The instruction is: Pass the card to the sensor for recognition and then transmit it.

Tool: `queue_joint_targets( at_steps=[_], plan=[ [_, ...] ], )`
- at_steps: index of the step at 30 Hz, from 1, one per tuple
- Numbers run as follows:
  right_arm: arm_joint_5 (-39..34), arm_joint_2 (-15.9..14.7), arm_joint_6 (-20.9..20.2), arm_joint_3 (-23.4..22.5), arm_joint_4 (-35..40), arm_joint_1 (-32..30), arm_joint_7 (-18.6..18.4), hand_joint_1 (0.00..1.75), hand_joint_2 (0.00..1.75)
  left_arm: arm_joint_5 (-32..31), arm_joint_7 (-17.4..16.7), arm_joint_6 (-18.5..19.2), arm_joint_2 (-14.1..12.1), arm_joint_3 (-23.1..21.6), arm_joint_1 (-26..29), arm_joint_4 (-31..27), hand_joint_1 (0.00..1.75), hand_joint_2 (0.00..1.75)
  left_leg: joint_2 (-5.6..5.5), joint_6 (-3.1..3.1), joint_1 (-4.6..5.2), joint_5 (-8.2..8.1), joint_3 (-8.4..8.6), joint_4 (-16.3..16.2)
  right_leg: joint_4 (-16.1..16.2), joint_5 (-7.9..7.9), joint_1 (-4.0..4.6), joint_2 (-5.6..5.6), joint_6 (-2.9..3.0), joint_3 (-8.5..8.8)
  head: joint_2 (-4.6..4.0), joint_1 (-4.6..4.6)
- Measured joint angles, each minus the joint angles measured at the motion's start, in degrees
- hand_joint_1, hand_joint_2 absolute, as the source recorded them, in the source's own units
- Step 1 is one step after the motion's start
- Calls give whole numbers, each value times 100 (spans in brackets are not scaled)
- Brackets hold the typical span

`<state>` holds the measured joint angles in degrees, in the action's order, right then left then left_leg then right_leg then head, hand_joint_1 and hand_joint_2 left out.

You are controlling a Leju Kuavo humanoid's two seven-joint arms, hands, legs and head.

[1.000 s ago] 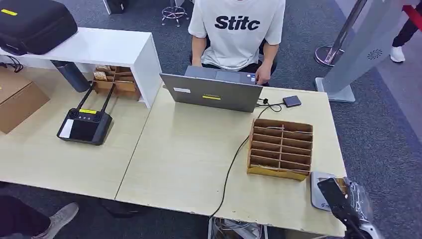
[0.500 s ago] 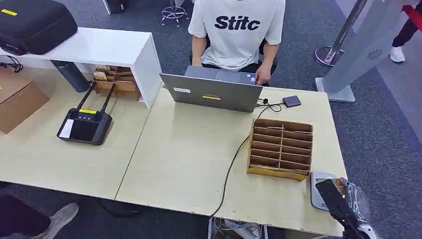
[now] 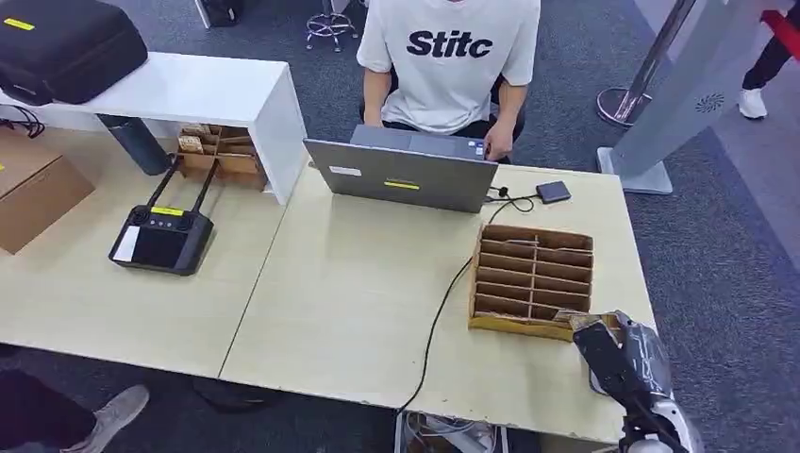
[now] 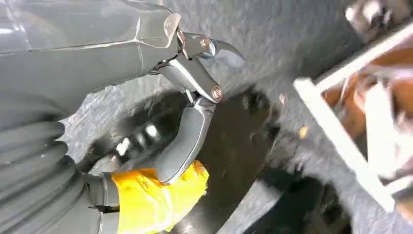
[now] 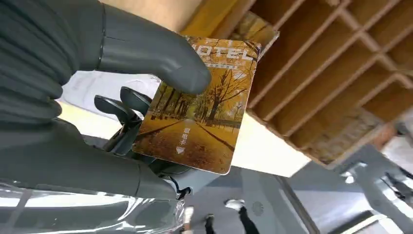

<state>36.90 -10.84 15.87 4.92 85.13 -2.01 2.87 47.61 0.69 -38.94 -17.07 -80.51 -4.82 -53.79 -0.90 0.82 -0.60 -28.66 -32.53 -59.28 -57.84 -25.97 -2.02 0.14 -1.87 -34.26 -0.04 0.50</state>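
Note:
My right hand (image 3: 623, 359) hovers over the table's near right corner, right beside the front right corner of the cardboard slot box (image 3: 533, 278). It pinches a hotel card (image 5: 199, 107) with an autumn tree picture between the thumb (image 5: 146, 48) and the darker fingers (image 5: 119, 105). In the head view the card (image 3: 587, 321) shows as a thin edge by the box's corner. The grey sensor pad on the table lies mostly hidden under this hand. My left hand (image 4: 190, 122) hangs beside my body over the carpet, holding nothing, its fingers apart.
A person in a white shirt (image 3: 448, 57) sits behind an open laptop (image 3: 401, 176) at the table's far edge. A black cable (image 3: 439, 316) runs across the table. A black remote controller (image 3: 160, 236) lies on the left table, and a small black device (image 3: 554, 192) beside the laptop.
My right hand has moved up and forward-left with the card, from over the sensor pad to the slot box's front right corner. The left arm has moved too.

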Motion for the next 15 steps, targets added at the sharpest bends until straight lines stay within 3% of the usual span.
queue_joint_targets(
  at_steps=[3, 7, 15],
  plan=[
    [120, -2, 192, 70, 347, 127, 216, 175, 175, -127, -191, -92, 2, 414, 216, -9, 0, 175, 15, 2, -1, -3, 0, 0, -1, 0, 1, 16, 0, -9, 0, 4],
    [281, -46, 249, 172, 824, 603, 373, 175, 175, 104, -224, 113, 4, 859, 563, -9, 0, 175, 23, 2, -1, -3, -3, 1, -2, -1, 1, 21, 2, -19, 0, 2],
    [409, -138, 127, 626, 1093, 2199, 351, 175, 175, 583, -125, 594, 35, 1236, 920, -4, 0, 175, 23, 5, -2, 8, -3, 1, -2, 10, 1, 20, -1, -17, 0, 2]
  ],
)
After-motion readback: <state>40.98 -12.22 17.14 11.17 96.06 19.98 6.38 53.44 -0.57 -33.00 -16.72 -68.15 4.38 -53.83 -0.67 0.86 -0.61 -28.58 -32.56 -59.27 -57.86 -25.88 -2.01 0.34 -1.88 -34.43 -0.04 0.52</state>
